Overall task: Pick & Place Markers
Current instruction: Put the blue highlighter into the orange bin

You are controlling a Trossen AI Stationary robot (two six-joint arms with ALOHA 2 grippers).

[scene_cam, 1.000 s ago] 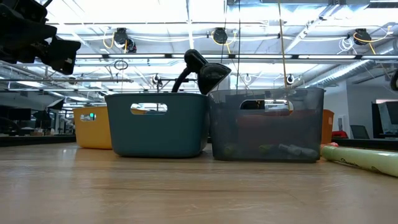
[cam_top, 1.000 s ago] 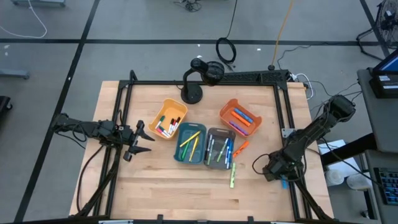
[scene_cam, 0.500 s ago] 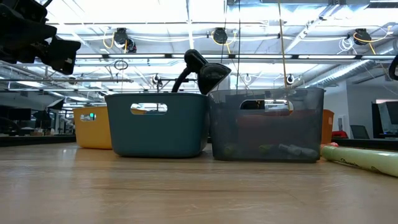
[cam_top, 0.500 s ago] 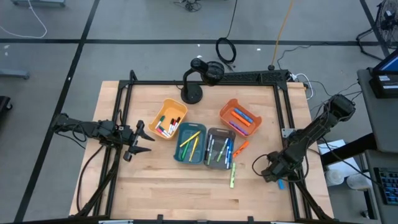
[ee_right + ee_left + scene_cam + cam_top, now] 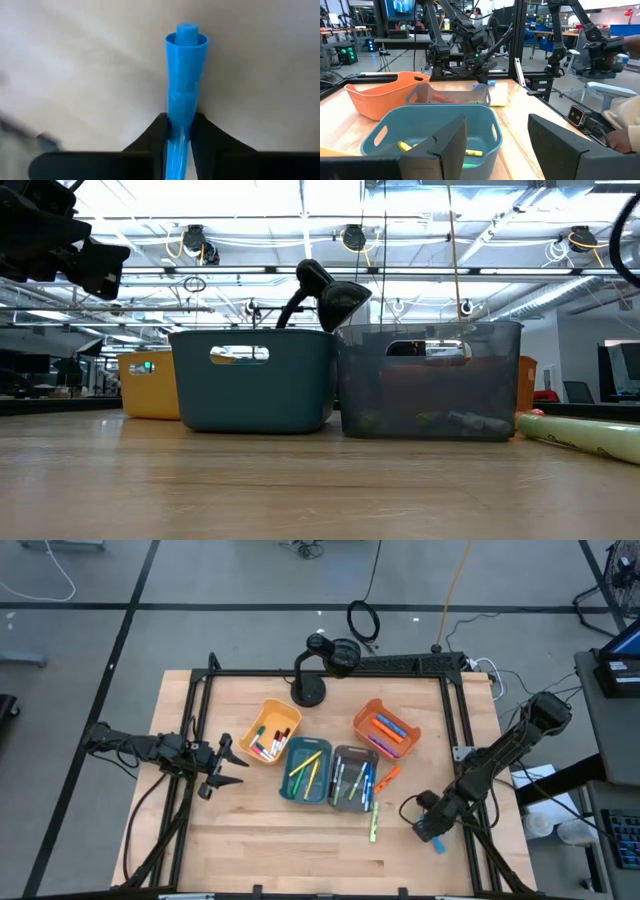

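My right gripper (image 5: pixel 432 832) is shut on a blue marker (image 5: pixel 183 85) near the table's right edge, at the near side. A green marker (image 5: pixel 375 822) lies flat on the wood just left of it. An orange marker (image 5: pixel 388 777) lies beside the grey bin (image 5: pixel 352 778). More markers lie in the yellow bin (image 5: pixel 270 732), the teal bin (image 5: pixel 307 770), the grey bin and the orange bin (image 5: pixel 386 728). My left gripper (image 5: pixel 226 766) waits open and level at the table's left side, facing the teal bin (image 5: pixel 395 137). My right gripper pinches the blue marker's barrel (image 5: pixel 180 125) between its two fingers (image 5: pixel 156 131). The fingers slant down from above. The marker lies across them and sticks out past them, its flared end (image 5: pixel 186 37) foremost. It is still down at the table.
The four bins stand grouped in the table's middle. A black lamp-like stand (image 5: pixel 318 670) sits at the far edge. The black frame rail (image 5: pixel 460 755) runs along the right side, close to my right arm. Bare wood lies along the near edge.
My right gripper has shut on the blue marker, tipped further downward and rolled. It has shifted a little to the left, and the marker has gone with it.
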